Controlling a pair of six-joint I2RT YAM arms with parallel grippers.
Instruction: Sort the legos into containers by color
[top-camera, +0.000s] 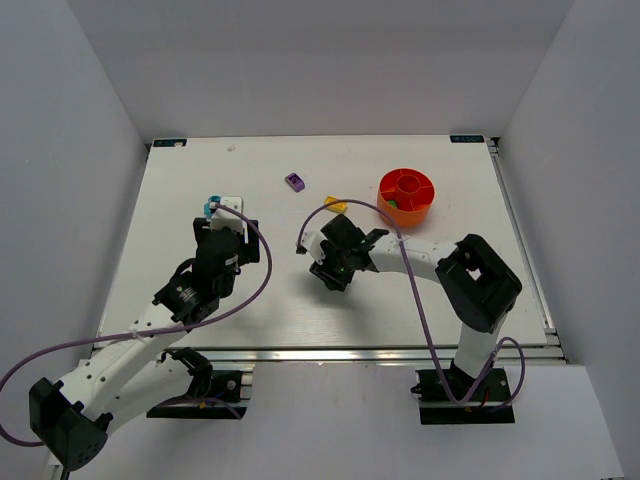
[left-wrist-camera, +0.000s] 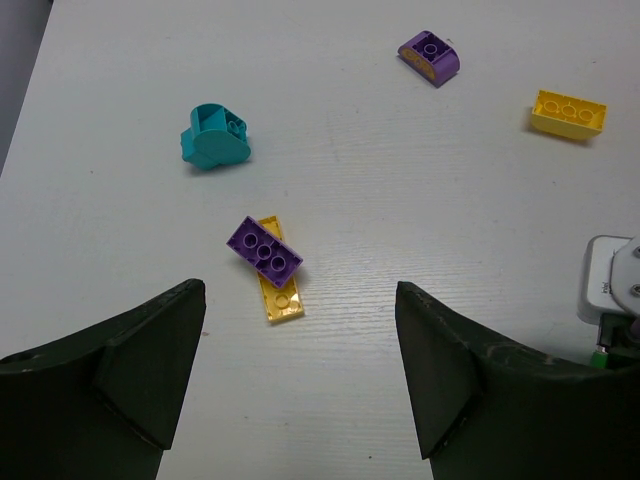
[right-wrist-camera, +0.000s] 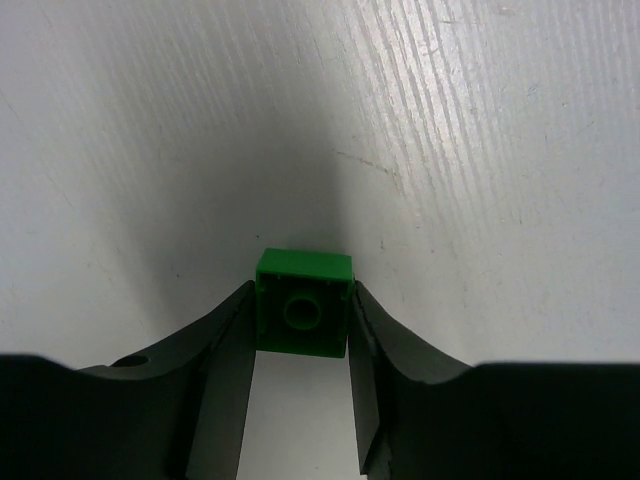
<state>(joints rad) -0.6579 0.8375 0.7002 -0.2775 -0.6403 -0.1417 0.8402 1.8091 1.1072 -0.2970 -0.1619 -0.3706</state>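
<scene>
**Green brick (right-wrist-camera: 303, 315) in right gripper (right-wrist-camera: 303, 300); orange bowl (top-camera: 420, 212) lies up-table and to the right**

**Top external.**
- Right gripper: over the middle of the table (top-camera: 200, 170), pointing left. The green brick is hidden under it in this view.
- Orange bowl: farther from the arm bases than the gripper and off to its right, clearly apart. A yellow brick (top-camera: 335, 205) lies left of the bowl.
- Inside the bowl's near-left part there is a green speck, too small to name.
- Curved purple brick (top-camera: 295, 181): farther up-table, left of the bowl.
- Right arm is plainly the nearer to the bowl; the left arm works the table's left half.

**Left wrist.**
- Left gripper (left-wrist-camera: 300, 300): fingers spread wide, nothing between them.
- Ahead of it: a flat purple brick (left-wrist-camera: 264, 250) lying askew on a yellow plate (left-wrist-camera: 282, 298), and a teal piece (left-wrist-camera: 213, 137) beyond to the left. All loose on the table, none in the bowl.

**Right wrist.**
- Both fingers press the green brick's two opposite sides, so the brick is gripped.
- The brick is near square with no long axis to align, and a ring is centred on the face towards the camera.
- Whether it has left the table cannot be told.

**Judgement.** The carry calls for a lift, then a swing rightward and away from the bases, passing right of the yellow brick to the bowl.
</scene>
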